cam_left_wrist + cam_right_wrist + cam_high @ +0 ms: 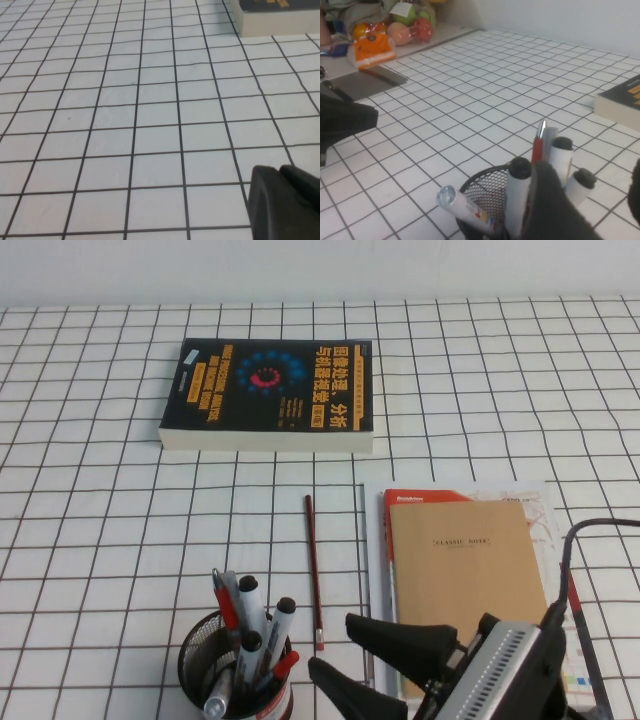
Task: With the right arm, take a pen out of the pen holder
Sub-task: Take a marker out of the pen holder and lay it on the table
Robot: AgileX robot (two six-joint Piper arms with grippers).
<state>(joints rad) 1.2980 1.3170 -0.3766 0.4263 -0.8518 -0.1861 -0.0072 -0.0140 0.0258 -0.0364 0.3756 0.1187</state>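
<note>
Overhead: white grid tablecloth (100, 490), white wall (300, 270). Mesh pen holder (232, 665) with pens (250, 610) standing in it, at the tabletop's front edge. Right gripper (332, 645) beside it, jaws released and empty. Right wrist view alone: bagged fruit (405, 25). Left gripper (285, 200) over bare cloth, state untellable.

An office or study setting is suggested. A counter (90, 510) draped in white cloth with a black grid is set against a plain white wall (320, 265). On it are laid a thick black textbook (268, 390), a brown kraft-paper notebook (465, 560) and a black wire-mesh pen holder (200, 660) filled with capped markers (252, 605). Bagged fruit (407, 25) is seen on a side surface.
</note>
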